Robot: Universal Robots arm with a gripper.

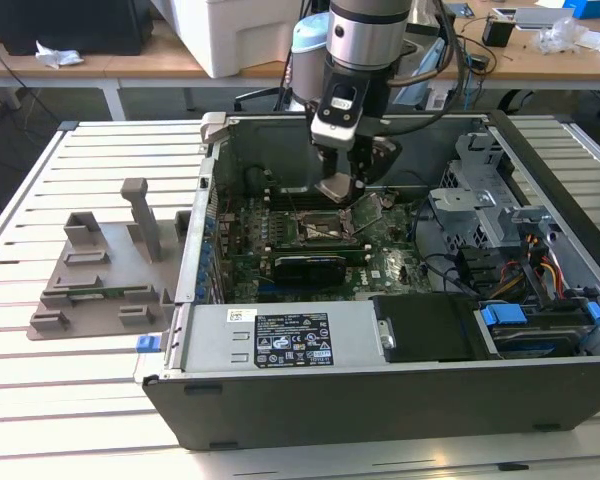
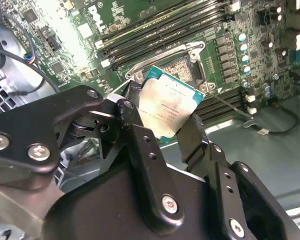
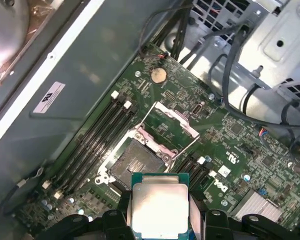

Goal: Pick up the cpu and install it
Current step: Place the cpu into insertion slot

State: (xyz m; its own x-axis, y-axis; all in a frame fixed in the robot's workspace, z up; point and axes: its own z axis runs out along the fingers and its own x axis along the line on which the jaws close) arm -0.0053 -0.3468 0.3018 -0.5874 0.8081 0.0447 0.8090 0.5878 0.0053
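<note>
The gripper [image 2: 162,120] is clamped on the cpu [image 2: 169,102], fingers pinching opposite edges. The chip hangs just above the open motherboard socket [image 3: 140,161], not yet seated.

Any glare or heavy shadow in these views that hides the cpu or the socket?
Second wrist view: strong glare bleaches a corner of the motherboard, while the cpu is evenly lit. First wrist view: the cpu lid reflects pale and the socket stays readable. Exterior view: even room light, with the inside of the case somewhat dim.
</note>
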